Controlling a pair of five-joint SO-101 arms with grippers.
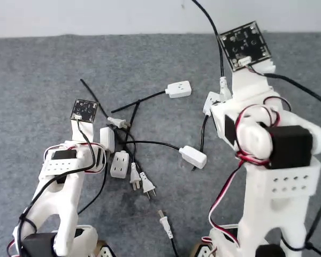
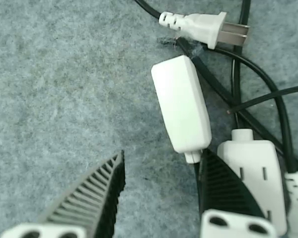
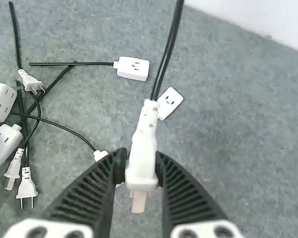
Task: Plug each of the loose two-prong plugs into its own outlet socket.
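R gripper (image 3: 139, 154): black ribbed jaws clamped shut on a white two-prong plug w/ black cord (image 3: 144, 130), held above the grey felt-like table cover (image 1: 32, 80), prong end toward the wrist cam. Just past it lies a small square white socket plate (image 3: 170, 101), face up. Farther on is a white oblong socket on a black lead (image 3: 133, 68), which in the high view sits at 9 o'clock from this gripper.

L gripper (image 2: 161, 162): jaws wide open, nothing held, low over the cover. One fingertip (image 2: 216, 178) is just beside the tail of a smooth white oblong block (image 2: 181, 104); can't tell if touching. A white two-slot socket cube (image 2: 253, 168) lies next to that finger. Beyond the block's far end is a white plug w/ two bare metal prongs (image 2: 203, 29).

High view, from the cube: at 5 o'clock, a slim white plug (image 1: 134, 176) and a stubbier white plug (image 1: 147, 187) lie side by side, prongs toward 6 o'clock. A lone white plug on black cord (image 1: 165, 224) lies farther out at 5 o'clock, and a rounded white socket (image 1: 193, 156) at 3 o'clock.
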